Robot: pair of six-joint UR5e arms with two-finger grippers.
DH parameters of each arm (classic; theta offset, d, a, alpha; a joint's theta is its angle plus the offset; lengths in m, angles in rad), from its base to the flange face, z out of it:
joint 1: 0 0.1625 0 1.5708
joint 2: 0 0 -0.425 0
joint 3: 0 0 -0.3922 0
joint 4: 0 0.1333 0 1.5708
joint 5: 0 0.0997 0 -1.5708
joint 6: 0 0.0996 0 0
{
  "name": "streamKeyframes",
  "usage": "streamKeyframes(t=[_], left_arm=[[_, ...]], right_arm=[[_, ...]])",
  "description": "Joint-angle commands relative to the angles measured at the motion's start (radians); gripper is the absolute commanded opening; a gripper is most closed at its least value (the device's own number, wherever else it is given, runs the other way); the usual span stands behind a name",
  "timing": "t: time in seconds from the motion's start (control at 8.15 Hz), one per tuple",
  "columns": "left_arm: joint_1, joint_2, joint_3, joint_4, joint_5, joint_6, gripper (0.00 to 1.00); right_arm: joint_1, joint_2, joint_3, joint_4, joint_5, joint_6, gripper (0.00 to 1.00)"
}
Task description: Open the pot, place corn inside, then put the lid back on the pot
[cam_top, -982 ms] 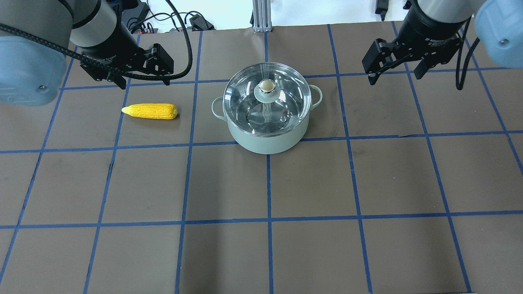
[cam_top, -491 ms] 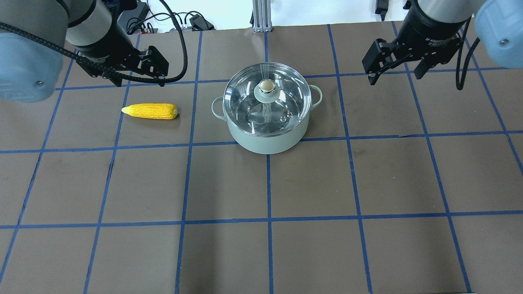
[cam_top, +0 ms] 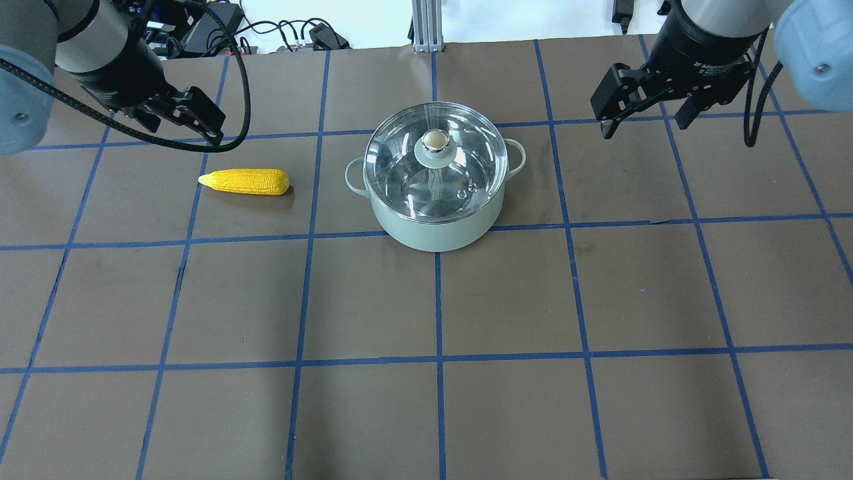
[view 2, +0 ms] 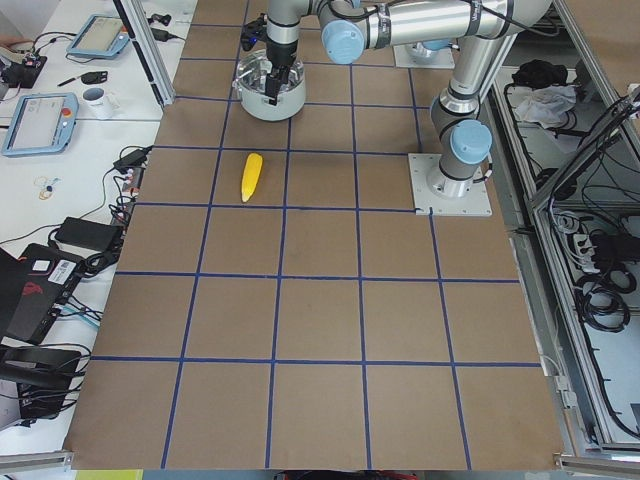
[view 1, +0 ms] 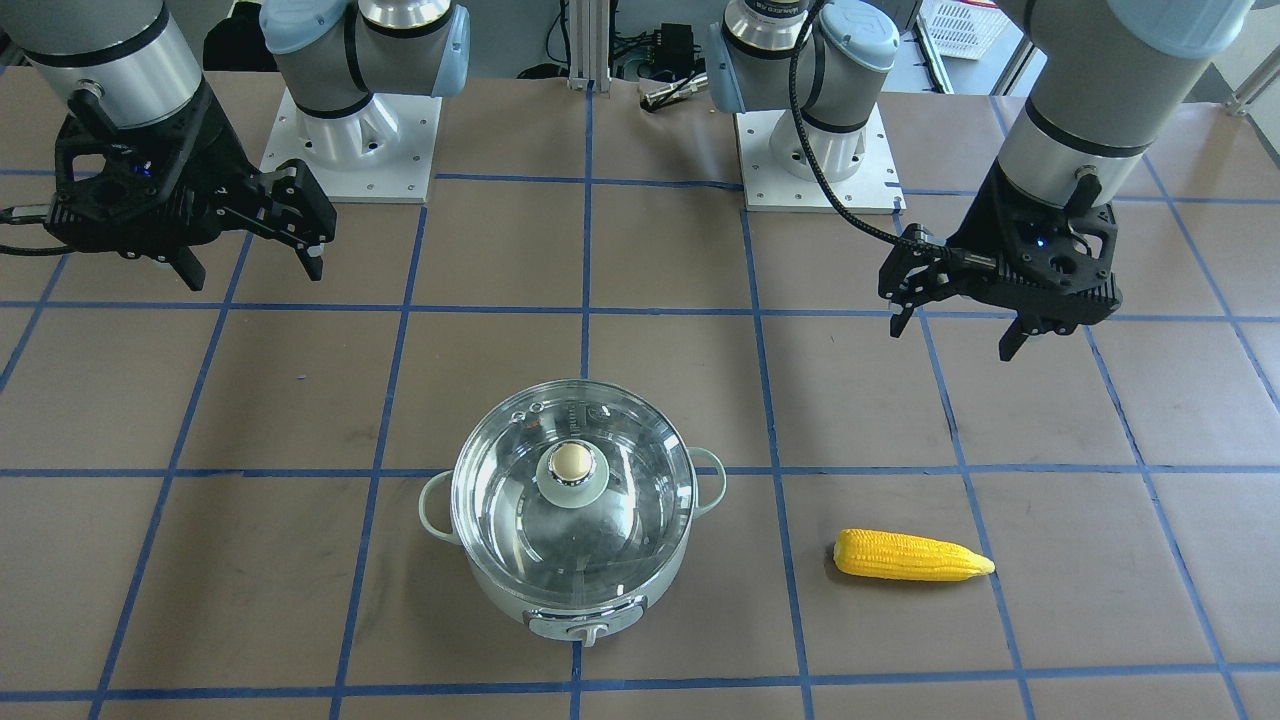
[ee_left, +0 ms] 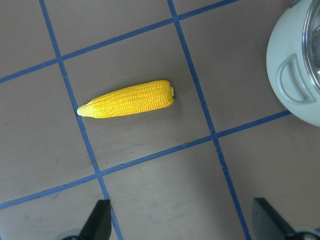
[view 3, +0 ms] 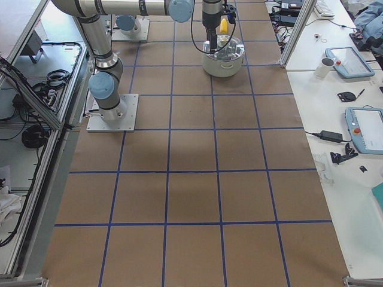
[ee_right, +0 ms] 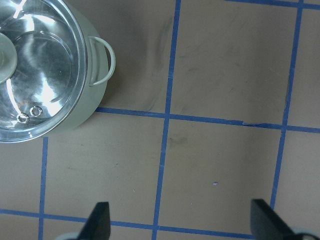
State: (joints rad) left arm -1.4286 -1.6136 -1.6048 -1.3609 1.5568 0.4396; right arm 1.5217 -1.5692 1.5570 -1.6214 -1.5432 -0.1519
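The pale mint pot [cam_top: 433, 230] stands at the table's centre back with the clear glass lid [cam_top: 400, 157] shut on it. The yellow corn [cam_top: 245, 181] lies flat to the pot's left, tapered end pointing away from it. My left gripper [cam_top: 183, 130] is open and empty, hovering just behind the corn. The left wrist view shows the corn [ee_left: 127, 100] below, ahead of the open fingers [ee_left: 102, 220]. My right gripper [cam_top: 644, 127] is open and empty, high to the right of the pot. The right wrist view shows the lid [ee_right: 45, 65] at its left edge.
The brown table mat [cam_top: 506, 300] carries a blue tape grid. Cables and a metal post [cam_top: 422, 27] sit past the back edge. In the front-facing view the arm bases [view 1: 350, 140] stand behind the pot [view 1: 570, 600].
My left gripper has moved leftward, away from the pot, and now hangs behind the corn's tapered half. The right gripper, pot, lid and corn have not moved.
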Motion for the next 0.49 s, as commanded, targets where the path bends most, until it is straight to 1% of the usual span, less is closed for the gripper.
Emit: streamKeyframes(t=[0.0,0.25,0.37], left_arm=[[0.068,-0.04,-0.001,0.005,0.003,0.351,1.0],[0.111,-0.071,-0.001,0.019,0.002,0.537,1.0],[0.117,-0.103,-0.004,0.079,0.003,0.667,1.0]], right_arm=[[0.0,0.0,0.0,0.0,0.0,0.0,1.0],[0.0,0.0,0.0,0.0,0.0,0.0,1.0],[0.0,0.0,0.0,0.0,0.0,0.0,1.0]])
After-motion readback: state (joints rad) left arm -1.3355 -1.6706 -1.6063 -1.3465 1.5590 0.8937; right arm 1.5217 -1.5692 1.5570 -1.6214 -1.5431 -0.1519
